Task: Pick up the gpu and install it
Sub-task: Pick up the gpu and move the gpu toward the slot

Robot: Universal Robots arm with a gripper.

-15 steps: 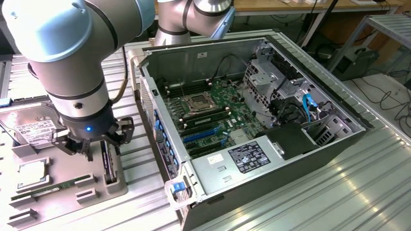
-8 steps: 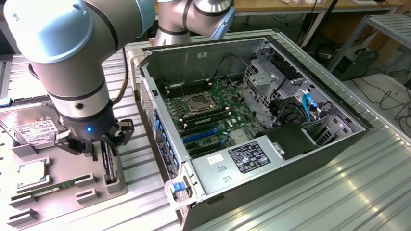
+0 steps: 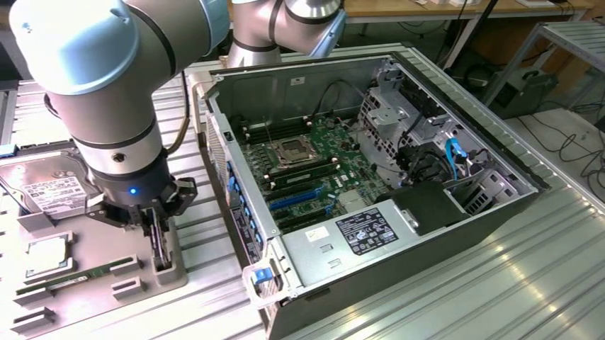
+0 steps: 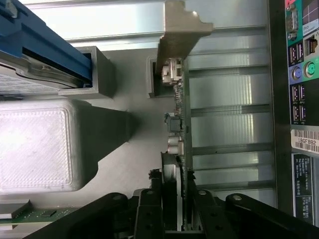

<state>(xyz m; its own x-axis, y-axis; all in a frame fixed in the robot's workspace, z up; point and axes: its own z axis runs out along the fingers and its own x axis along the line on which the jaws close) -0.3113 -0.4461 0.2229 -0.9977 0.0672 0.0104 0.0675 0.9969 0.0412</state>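
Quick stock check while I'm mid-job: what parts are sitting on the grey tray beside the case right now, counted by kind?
hard drive: 1
processor chip: 1
memory stick: 1
gpu, standing on edge in its holder with the pincer closed on it: 1
Total: 4

A robotics lab: a ribbed aluminium workbench [image 3: 529, 276] carries an open black tower computer case [image 3: 378, 287] and a grey moulded parts tray [image 3: 90, 304], with a wooden desk [image 3: 406, 8] and loose black cables [image 3: 577, 145] behind.
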